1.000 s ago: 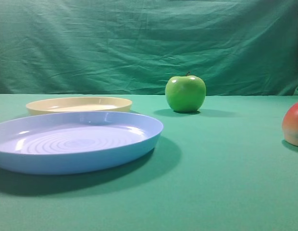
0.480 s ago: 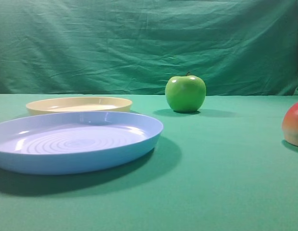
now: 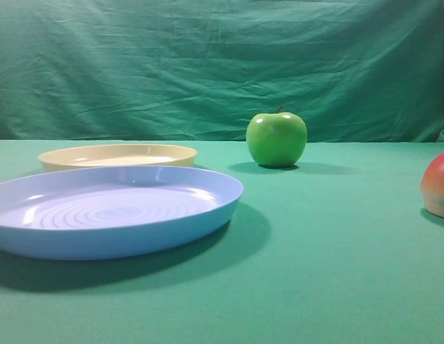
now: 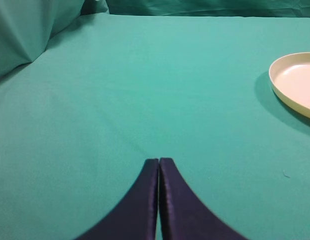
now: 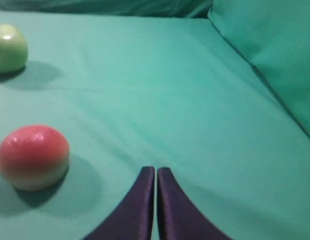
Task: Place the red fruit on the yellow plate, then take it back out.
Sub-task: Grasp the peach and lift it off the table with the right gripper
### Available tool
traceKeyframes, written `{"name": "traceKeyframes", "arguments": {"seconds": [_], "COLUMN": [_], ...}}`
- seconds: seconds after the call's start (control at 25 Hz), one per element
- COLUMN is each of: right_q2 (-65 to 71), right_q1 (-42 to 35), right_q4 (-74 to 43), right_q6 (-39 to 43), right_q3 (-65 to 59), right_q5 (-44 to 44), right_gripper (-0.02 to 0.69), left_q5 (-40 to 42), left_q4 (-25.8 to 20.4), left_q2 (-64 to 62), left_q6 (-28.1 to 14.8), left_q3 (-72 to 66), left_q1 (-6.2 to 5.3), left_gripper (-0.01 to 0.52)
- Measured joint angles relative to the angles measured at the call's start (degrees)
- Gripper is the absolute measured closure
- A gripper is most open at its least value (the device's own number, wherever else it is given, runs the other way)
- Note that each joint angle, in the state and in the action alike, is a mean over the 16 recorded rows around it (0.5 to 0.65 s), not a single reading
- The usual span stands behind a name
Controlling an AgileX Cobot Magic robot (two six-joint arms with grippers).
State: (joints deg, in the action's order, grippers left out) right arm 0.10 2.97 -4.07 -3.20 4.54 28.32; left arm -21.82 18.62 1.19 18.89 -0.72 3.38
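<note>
The red fruit (image 3: pixel 437 184) sits on the green cloth at the right edge of the exterior view, cut off by the frame. In the right wrist view the red fruit (image 5: pixel 33 157) lies left of my right gripper (image 5: pixel 156 170), which is shut and holds nothing. The yellow plate (image 3: pixel 117 155) rests at the back left, holding nothing. In the left wrist view the yellow plate (image 4: pixel 296 83) shows at the right edge. My left gripper (image 4: pixel 158 160) is shut over bare cloth, well left of that plate. Neither gripper shows in the exterior view.
A large light-blue plate (image 3: pixel 200 214) stands in front of the yellow one. A green apple (image 3: pixel 276 139) sits behind centre; the green apple (image 5: pixel 9 48) shows pale at the far left of the right wrist view. Green cloth hangs behind the table and at both sides.
</note>
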Motion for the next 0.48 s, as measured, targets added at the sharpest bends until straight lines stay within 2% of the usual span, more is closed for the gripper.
{"name": "traceKeyframes", "arguments": {"seconds": [0.24, 0.48], "right_q2": [4.08, 10.62], "right_q1": [0.0, 0.0], "right_q4": [0.25, 7.49], "right_q6": [-1.22, -4.7], "right_q3": [7.86, 14.32], "right_q5": [1.79, -1.32], "right_gripper": [0.665, 0.665], "left_q5": [0.0, 0.0], "left_q4": [0.0, 0.0], "left_q2": [0.0, 0.0], "left_q6": [-0.04, -0.08], "left_q3": [0.0, 0.0], "left_q1": [0.0, 0.0], "left_gripper": [0.514, 0.514]}}
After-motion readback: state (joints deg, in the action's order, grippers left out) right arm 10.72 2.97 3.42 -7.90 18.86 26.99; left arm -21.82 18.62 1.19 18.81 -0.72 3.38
